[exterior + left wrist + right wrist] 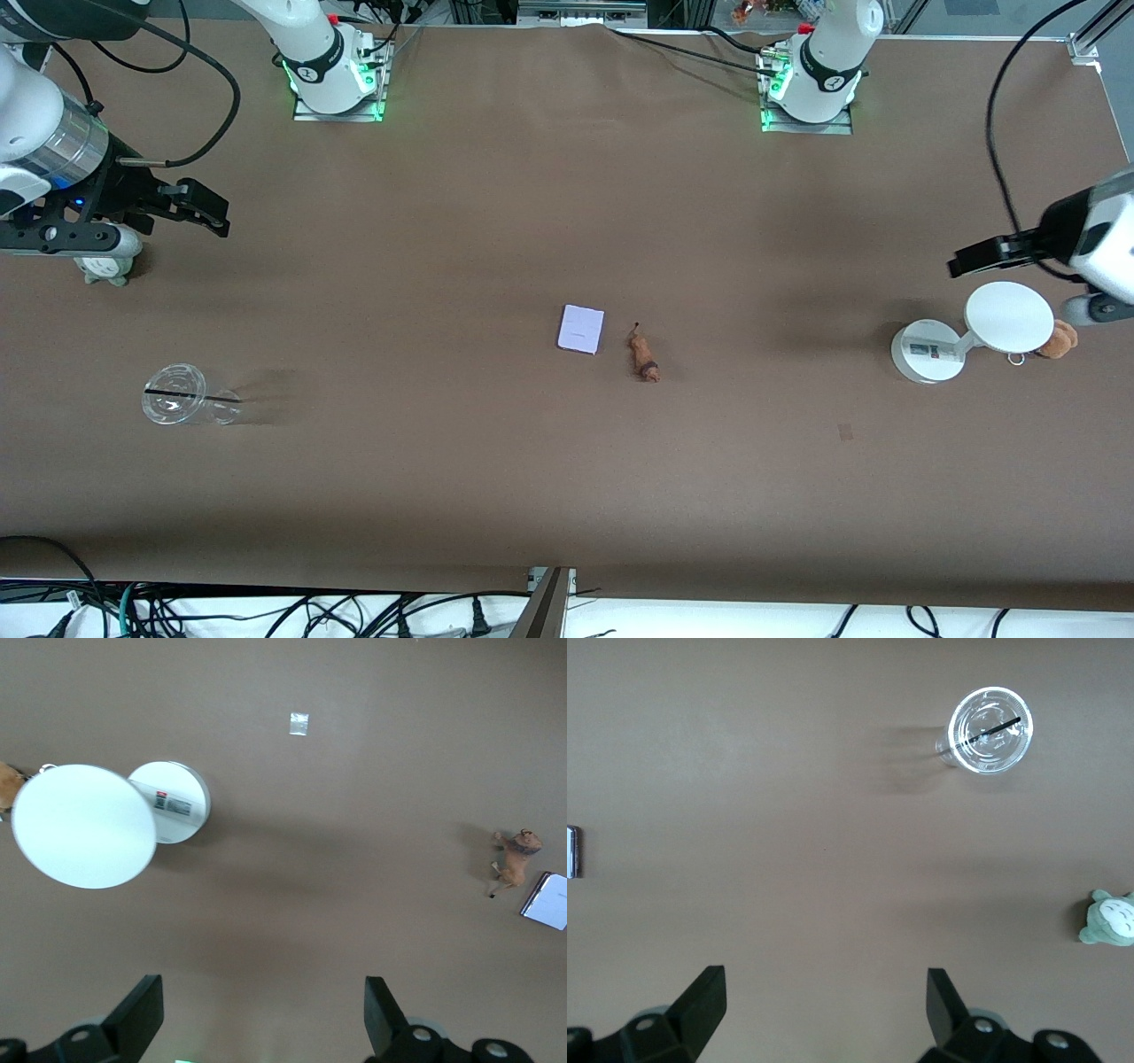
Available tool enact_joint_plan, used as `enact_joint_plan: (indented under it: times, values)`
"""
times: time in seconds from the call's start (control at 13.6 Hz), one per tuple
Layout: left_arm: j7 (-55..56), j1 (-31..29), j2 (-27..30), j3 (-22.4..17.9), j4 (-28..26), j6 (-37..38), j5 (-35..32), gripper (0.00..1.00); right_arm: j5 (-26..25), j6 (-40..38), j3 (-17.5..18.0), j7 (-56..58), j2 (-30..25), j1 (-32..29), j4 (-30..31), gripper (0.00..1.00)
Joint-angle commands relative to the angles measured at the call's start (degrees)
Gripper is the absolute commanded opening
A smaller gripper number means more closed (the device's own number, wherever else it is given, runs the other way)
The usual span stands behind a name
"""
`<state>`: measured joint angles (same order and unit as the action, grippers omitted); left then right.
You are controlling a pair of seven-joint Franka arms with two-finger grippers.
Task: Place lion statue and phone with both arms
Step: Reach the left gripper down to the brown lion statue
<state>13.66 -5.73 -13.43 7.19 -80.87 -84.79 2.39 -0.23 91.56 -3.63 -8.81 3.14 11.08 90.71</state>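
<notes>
The lion statue [644, 355], a tiny brown figurine with a dark band, lies on the brown table near its middle. The pale lavender phone [581, 329] lies flat beside it, toward the right arm's end. Both also show at the edge of the left wrist view: the lion statue [516, 858] and the phone [547, 901]. A sliver of the phone [572, 851] shows in the right wrist view. My left gripper [967, 260] is open and empty, up over the white stand. My right gripper [202, 211] is open and empty, up over the table at the right arm's end.
A white round-based stand with a disc [970, 332] and an orange-brown plush [1058, 339] sit at the left arm's end. A clear plastic cup with a straw [182, 396] and a grey-green plush [106, 266] sit at the right arm's end.
</notes>
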Motion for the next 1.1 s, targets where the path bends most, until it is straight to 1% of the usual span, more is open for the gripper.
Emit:
enact_joint_plan:
  times: [0.0,0.15,0.37,0.66,0.88,1.03]
  values:
    - [7.4,7.0,-2.8,-0.3,0.8,-3.4,1.2,1.0,-0.3,-0.3,-0.1,-0.5,0.0,0.0,-0.8,1.0]
    - [14.8,11.2,-5.5,-0.3,0.9,-6.4,1.2,1.0,-0.4,-0.3,-0.1,-0.5,-0.1,0.0,-0.6,1.0]
    - [21.0,17.5,-9.9,-0.3,0.8,-12.2,0.8,1.0,-0.4,-0.3,-0.1,-0.4,-0.1,0.0,-0.8,1.0]
    - [30.9,22.8,-16.3,-0.4,0.8,-22.6,0.6,1.0,-0.5,-0.3,-0.1,-0.4,-0.1,0.1,-0.8,1.0]
    - [33.3,25.8,-20.6,-0.6,0.6,-29.0,0.4,1.0,-0.5,-0.3,-0.1,0.3,0.0,-0.2,-0.8,1.0]
    - [34.2,28.0,-22.7,-0.8,0.5,-31.9,-0.6,1.0,-0.5,-0.3,-0.1,0.3,0.1,-0.3,-0.8,1.0]
